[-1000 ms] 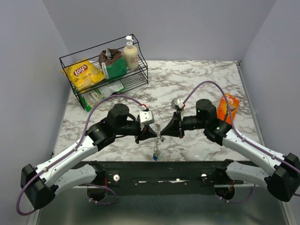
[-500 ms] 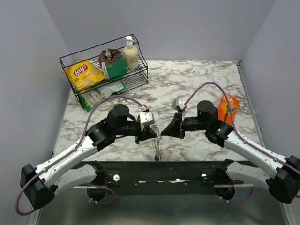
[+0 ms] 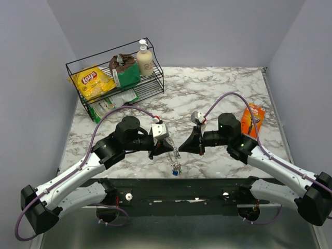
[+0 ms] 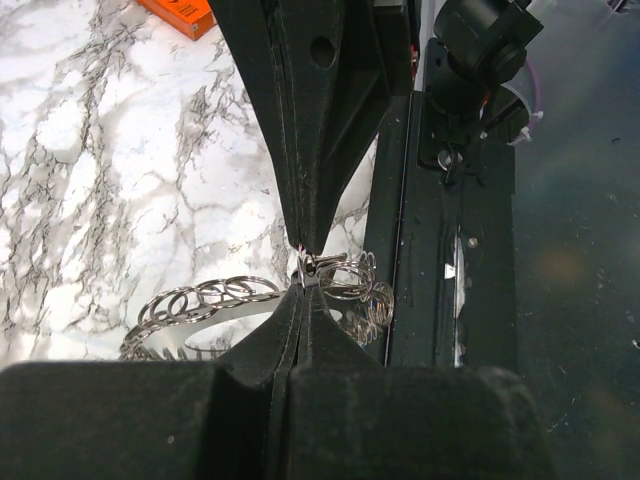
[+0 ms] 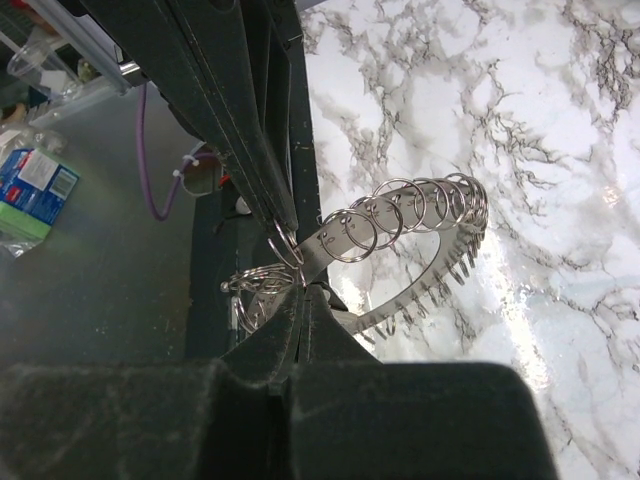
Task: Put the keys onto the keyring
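The keyring (image 3: pixel 176 153) is a flat silvery band strung with several small wire rings, held in the air between my two grippers near the table's front edge. It shows in the left wrist view (image 4: pixel 195 300) and the right wrist view (image 5: pixel 420 210). My left gripper (image 3: pixel 170 148) is shut, its tip (image 4: pixel 303 283) pinching the ring's end. My right gripper (image 3: pixel 183 147) is shut too, its tip (image 5: pixel 306 287) on the band right beside it. A cluster with small keys (image 3: pixel 177 169), blue and green showing, hangs below the ring. I see no red key.
A black wire rack (image 3: pixel 78 67) at the back left holds a Lay's bag (image 3: pixel 92 82), a brown bag and a soap bottle (image 3: pixel 144 59). An orange packet (image 3: pixel 252 118) lies on the marble at the right. A black rail (image 3: pixel 176 187) runs along the front edge.
Both grippers have stayed shut on the keyring and shifted slightly. The left wrist has turned a little, and the hanging cluster has swung slightly to the right.
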Controlling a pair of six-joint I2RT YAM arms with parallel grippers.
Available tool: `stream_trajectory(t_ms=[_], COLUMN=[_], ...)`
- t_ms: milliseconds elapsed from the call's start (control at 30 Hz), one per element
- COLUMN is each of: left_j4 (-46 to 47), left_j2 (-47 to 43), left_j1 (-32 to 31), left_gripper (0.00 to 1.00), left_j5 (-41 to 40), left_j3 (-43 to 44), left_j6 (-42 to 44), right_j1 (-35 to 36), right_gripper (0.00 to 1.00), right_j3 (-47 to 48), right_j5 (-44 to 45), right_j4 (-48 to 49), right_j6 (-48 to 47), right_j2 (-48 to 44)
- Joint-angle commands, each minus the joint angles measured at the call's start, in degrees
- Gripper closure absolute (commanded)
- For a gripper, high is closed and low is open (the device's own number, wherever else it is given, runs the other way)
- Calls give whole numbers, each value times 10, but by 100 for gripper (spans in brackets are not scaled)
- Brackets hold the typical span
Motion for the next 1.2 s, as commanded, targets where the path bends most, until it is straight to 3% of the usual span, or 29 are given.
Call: stream_trajectory(t_ms=[0,333,433,667,767,967,1100,1167], left_j4=[40,61,64,64,67,92,132,141], left_j2=[-16,-20,-20,-23,-24,-29,-36,-40], left_j1=[-5,-6,-7,-6,-6,-6,-7,-6], left_gripper=[100,100,100,100,100,100,100,100], left_j5=[5,7,5,3,4,13,24,28], left_j3=[2,-4,-5,-5,-7,-19,-34,-44], left_j6=[-2,-10,-10,-5,-2,-2,-9,-12], right_j1=[3,3,3,3,3,3,3,3], right_gripper=[99,99,94,61,51,41,29,16], right_j3=[-8,-10,-12,-18,-22,-19,-15,-15], right_j5=[18,11,13,45,52,42,40,37], right_j4=[20,21,21,15,14,14,12,11], right_j6=[1,3,2,-2,-13,-27,-32,-31], right_j2=[-5,-12,-18,-47,-67,-96,-108,-111])
